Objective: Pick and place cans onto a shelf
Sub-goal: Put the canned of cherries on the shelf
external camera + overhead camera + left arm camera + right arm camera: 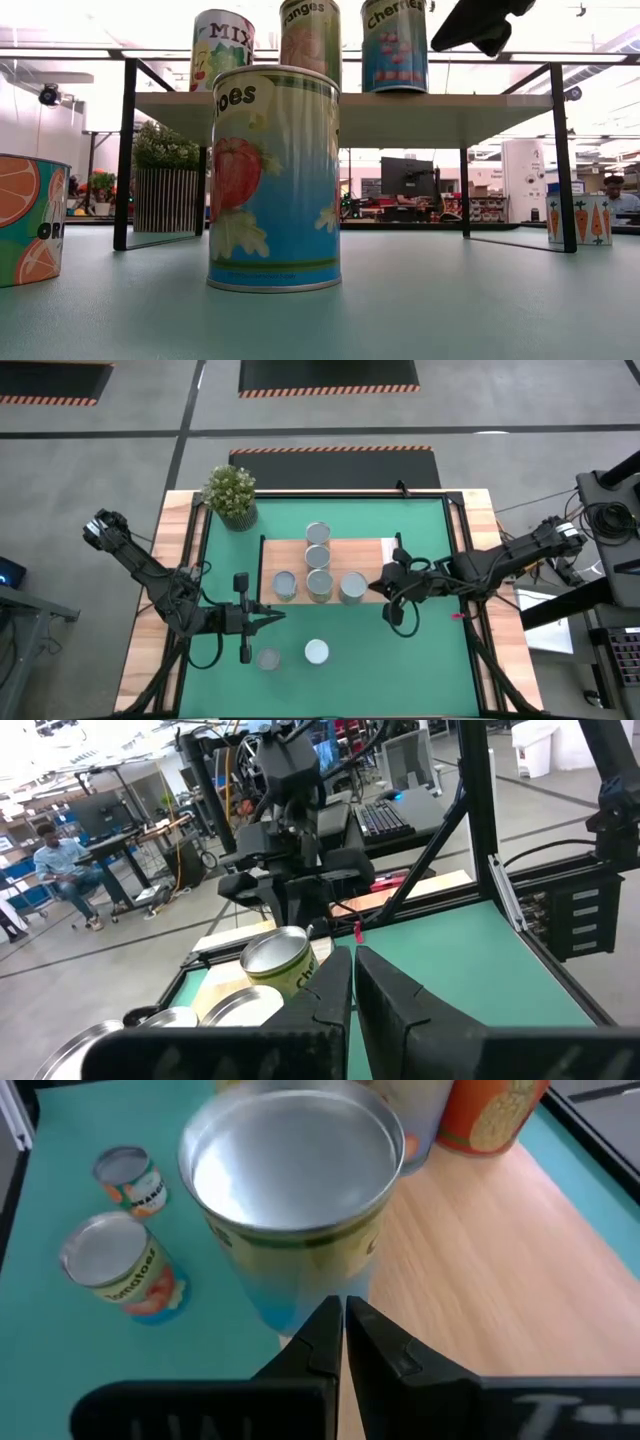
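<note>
Five cans (318,558) stand on your shelf (370,550), and two more (316,651) sit on the mat (430,660) in front of it. Your right gripper (388,582) hovers at the shelf's right end, fingers closed on nothing, just beside the nearest can. Your left gripper (275,616) waits closed and empty over the mat.

Five cans (319,569) are seen upright on the light-wood shelf (372,551); three more cans (316,651) are stood on the green mat below.
</note>
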### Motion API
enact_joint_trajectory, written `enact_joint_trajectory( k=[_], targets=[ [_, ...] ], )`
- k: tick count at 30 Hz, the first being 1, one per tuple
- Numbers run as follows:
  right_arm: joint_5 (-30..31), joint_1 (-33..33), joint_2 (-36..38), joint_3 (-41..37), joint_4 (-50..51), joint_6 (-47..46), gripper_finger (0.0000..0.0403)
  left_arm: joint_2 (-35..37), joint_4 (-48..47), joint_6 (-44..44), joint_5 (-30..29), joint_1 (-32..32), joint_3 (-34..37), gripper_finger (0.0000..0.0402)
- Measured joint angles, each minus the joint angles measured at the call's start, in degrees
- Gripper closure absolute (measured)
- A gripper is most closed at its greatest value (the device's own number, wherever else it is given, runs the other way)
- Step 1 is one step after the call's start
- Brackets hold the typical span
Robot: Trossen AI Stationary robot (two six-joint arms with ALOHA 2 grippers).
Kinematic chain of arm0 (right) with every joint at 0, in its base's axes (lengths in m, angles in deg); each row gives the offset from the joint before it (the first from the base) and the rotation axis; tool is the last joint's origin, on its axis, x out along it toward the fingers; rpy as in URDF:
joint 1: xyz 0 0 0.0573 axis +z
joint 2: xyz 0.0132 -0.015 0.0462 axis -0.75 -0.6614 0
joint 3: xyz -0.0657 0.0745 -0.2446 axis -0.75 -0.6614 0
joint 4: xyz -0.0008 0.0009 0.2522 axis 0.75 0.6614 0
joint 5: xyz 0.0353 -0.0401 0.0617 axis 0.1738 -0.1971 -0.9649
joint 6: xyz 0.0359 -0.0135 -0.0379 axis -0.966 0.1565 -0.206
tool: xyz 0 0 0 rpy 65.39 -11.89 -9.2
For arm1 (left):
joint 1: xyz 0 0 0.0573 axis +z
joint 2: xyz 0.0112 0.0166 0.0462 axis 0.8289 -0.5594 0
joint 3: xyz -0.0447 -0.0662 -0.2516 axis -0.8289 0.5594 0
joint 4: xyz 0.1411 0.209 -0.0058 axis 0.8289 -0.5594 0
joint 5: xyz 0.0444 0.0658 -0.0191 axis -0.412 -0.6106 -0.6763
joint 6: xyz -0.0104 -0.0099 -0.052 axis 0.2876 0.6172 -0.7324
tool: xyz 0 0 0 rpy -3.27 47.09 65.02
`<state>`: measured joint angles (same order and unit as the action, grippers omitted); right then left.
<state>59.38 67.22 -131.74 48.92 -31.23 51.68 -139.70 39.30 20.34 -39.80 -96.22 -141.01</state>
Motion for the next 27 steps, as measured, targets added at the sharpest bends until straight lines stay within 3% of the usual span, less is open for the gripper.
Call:
enact_joint_trajectory(
  k=[7,10,27],
  targets=[
    [0.1,0.5,0.1,5.0,5.6,0.8,0.0394,0.0,-0.1,0.0,0.0,0.0,0.0,0.0402],
    [3.0,1.4,0.3,8.2,8.1,1.1,0.0394,0.0,-0.1,0.0,0.0,0.0,0.0,0.0402],
    [3.9,1.2,-6.3,11.8,2.6,9.4,0.0394,0.0,-0.1,0.0,0.0,0.0,0.0,0.0402]
  ],
)
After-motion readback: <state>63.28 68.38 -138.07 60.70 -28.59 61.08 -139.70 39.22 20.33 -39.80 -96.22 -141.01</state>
